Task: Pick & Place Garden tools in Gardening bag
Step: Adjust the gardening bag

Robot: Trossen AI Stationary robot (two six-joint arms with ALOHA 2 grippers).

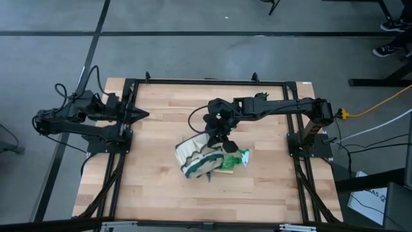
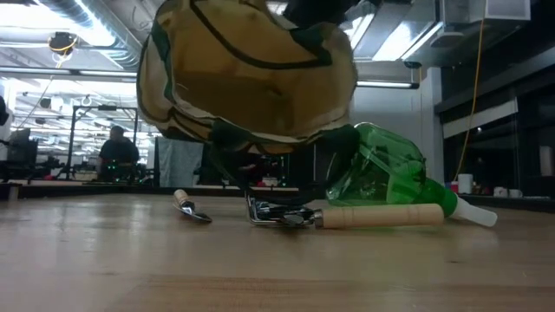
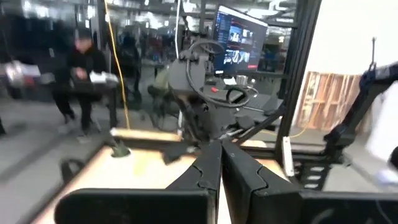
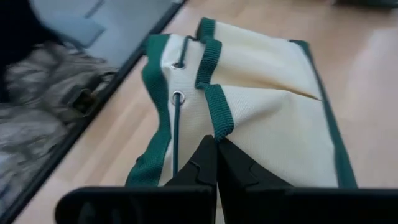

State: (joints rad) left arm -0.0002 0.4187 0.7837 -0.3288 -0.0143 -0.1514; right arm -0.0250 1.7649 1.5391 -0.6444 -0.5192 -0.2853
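My right gripper [image 1: 223,142] is shut on the cream gardening bag with green trim [image 1: 195,158], which hangs tilted above the table in the low view [image 2: 251,74]. The green spray bottle [image 2: 390,173] lies on its side on the table just to the bag's right; it also shows in the high view [image 1: 236,160]. A wooden-handled tool [image 2: 377,217] lies in front of the bottle, its metal end [image 2: 277,215] under the bag. Another small tool's end [image 2: 191,208] lies to its left. My left gripper [image 1: 143,115] is shut and empty at the table's far left. My right gripper pinches a green webbing strap [image 4: 217,124] on the bag's cream side between its two fingers. The fingers come from above, pointing down. The bag hangs tilted below them, its body off the table in the low view.
The black frame rails [image 1: 129,154] run along the table's left, right and far sides. Bare wood [image 1: 161,200] lies toward the near edge. A person sits in the room beyond the table [image 2: 117,152].
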